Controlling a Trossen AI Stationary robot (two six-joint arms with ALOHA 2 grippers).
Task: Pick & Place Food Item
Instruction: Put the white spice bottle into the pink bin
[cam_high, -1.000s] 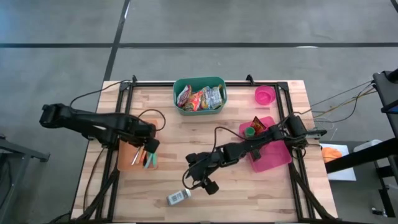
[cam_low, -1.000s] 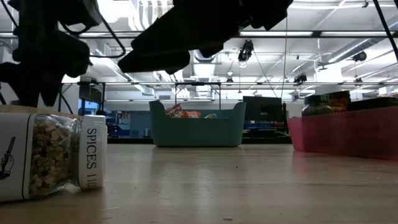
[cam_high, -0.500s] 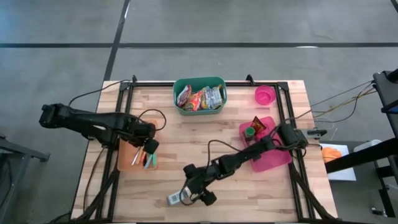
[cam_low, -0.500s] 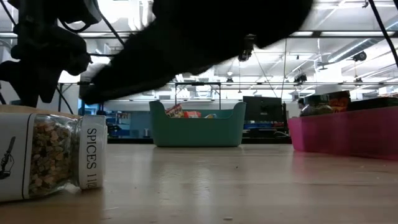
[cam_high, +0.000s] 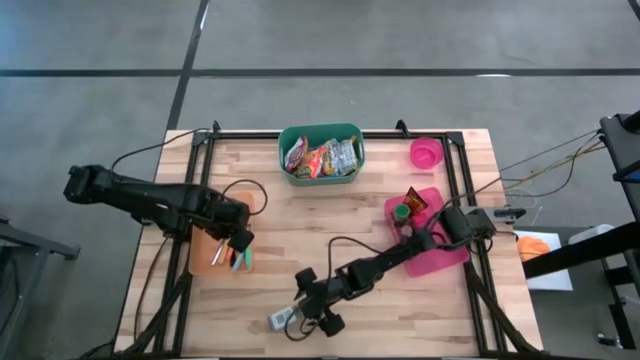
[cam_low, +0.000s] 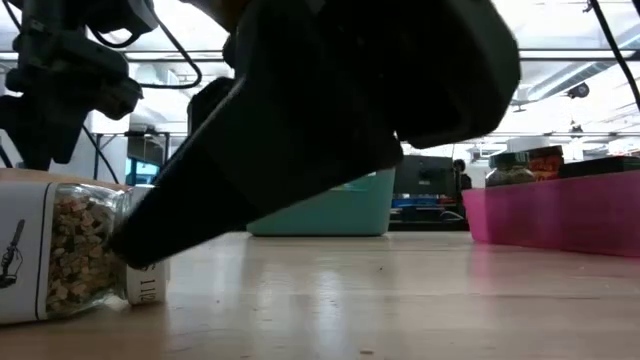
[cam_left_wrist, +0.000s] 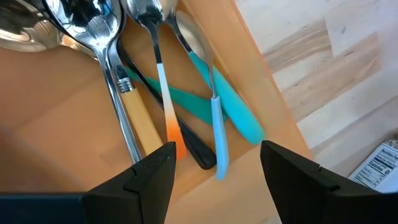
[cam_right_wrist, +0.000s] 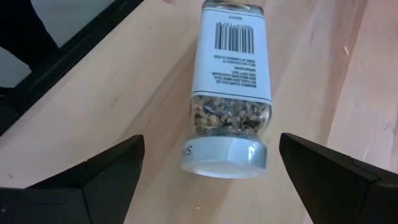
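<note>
A spice jar (cam_right_wrist: 230, 93) with a white label and a grey cap lies on its side on the wood table, near the front edge (cam_high: 286, 317). My right gripper (cam_right_wrist: 210, 155) is open and slants down at the jar's cap end. One finger stands on each side of the cap, clear of it. In the low view a dark finger (cam_low: 200, 205) shows in front of the jar (cam_low: 60, 250). My left gripper (cam_left_wrist: 217, 155) hangs open over an orange tray (cam_left_wrist: 56, 149) of spoons and forks at the table's left (cam_high: 238, 243).
A teal bin (cam_high: 321, 153) with snack packets stands at the back middle, and a pink bowl (cam_high: 425, 153) to its right. A pink tray (cam_high: 445, 255) at the right holds a green-lidded jar and a red packet. Bare wood lies between the trays.
My right gripper has moved toward the table's near edge and down, from beside the spice jar to its cap end. The jar has stayed where it lay.
</note>
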